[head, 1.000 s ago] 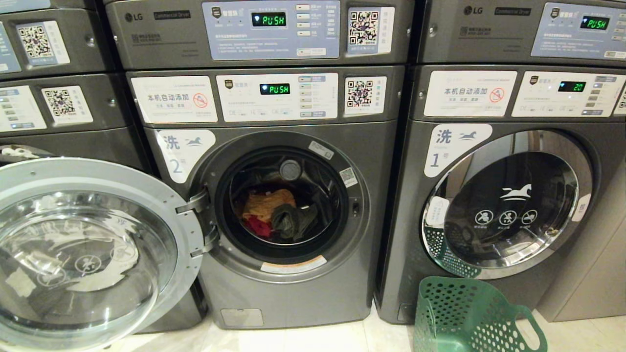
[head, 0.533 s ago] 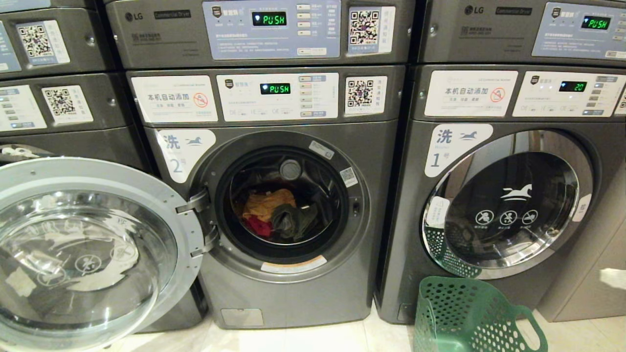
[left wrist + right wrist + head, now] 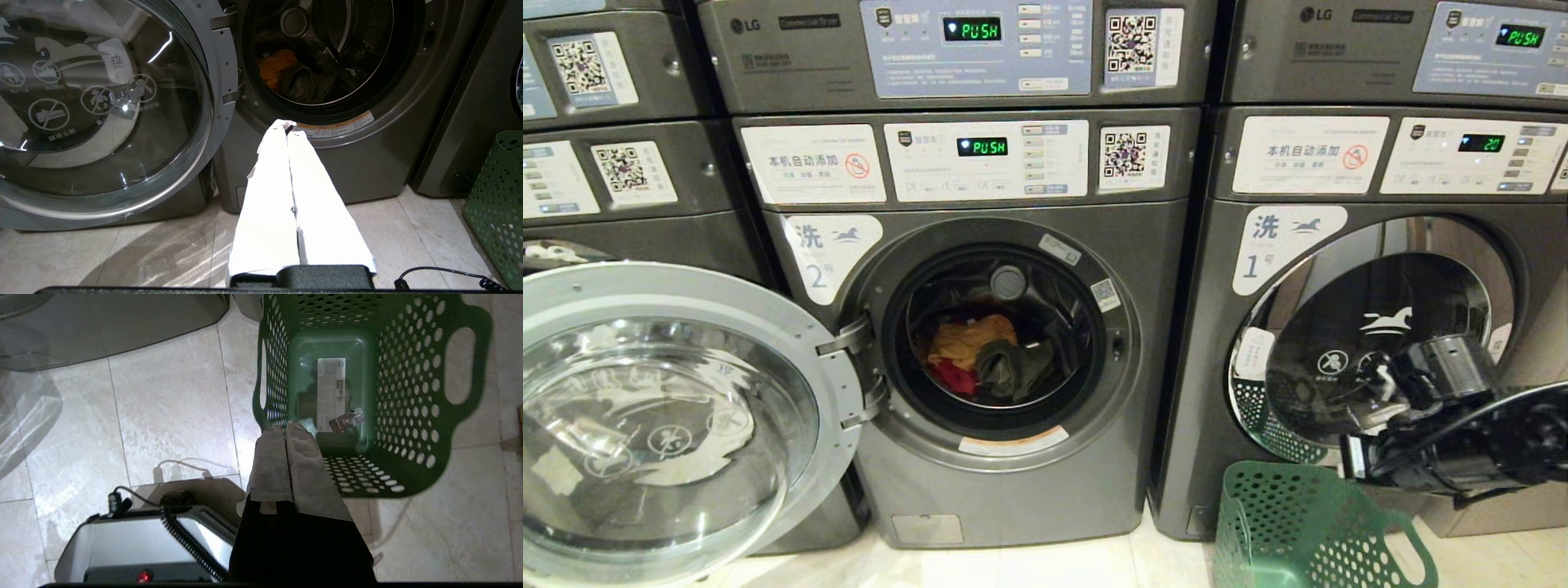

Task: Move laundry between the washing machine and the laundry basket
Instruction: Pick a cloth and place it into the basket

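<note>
The middle washing machine [image 3: 1021,498], marked 2, stands with its round glass door [image 3: 678,416] swung wide to the left. Orange, red and dark green laundry [image 3: 980,353] lies in its drum, also visible in the left wrist view [image 3: 294,73]. A green perforated laundry basket [image 3: 1307,523] sits on the floor at the lower right. My right arm [image 3: 1445,425] hangs above it. My right gripper [image 3: 286,426] is shut and empty, pointing down over the basket's near rim [image 3: 408,396]. My left gripper [image 3: 286,124] is shut and empty, low in front of the drum opening.
Machine 1 [image 3: 1372,343] on the right has its door closed; more machines stand stacked above and to the left. The open door juts out over the tiled floor [image 3: 122,253]. Only a paper label [image 3: 331,392] and a small brownish item show on the basket's bottom. My own base [image 3: 135,543] is beside the basket.
My right arm has swung up into the head view at the lower right, above the basket; before, no arm showed there. Laundry, door and basket have not moved.
</note>
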